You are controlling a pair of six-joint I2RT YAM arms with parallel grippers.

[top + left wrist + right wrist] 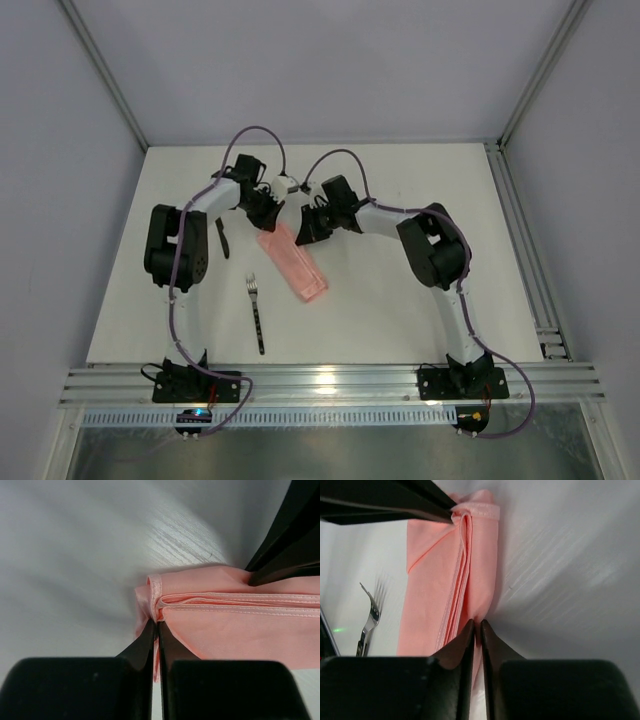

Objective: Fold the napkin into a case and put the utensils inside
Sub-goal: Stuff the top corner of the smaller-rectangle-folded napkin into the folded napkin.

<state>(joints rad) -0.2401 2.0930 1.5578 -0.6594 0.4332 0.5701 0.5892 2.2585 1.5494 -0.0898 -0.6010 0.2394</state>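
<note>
The napkin (295, 265) lies near the middle of the white table (400, 200), folded into a long, narrow pale-pink strip. From above it runs on a slant, its far end towards the left and its near end towards the right. Stitched hems run stacked along its length, so it lies in several layers.

The left arm (175, 250) and the right arm (435, 250) both bend inward from their bases at the near edge. They meet over the far end of the strip, where their wrists come close together.

The left claw (156, 626) is clamped on the napkin: its two dark fingers are pressed together on the end corner where the hems meet, and a small loop of cloth bunches just beyond the tips. The right claw (477, 626) is also closed on the napkin, nipping the cloth at one long side of the strip a little way along from that same end. Each wrist camera catches the other claw's dark fingertips touching the pink cloth nearby.

The fork (257, 308) lies flat on the table just to the left of the napkin, apart from it, with its silvery tines pointing away from the arm bases and its dark handle towards them.

The knife (223, 240), slim and black, lies farther left, close beside the left arm's elbow and well apart from the napkin
</note>
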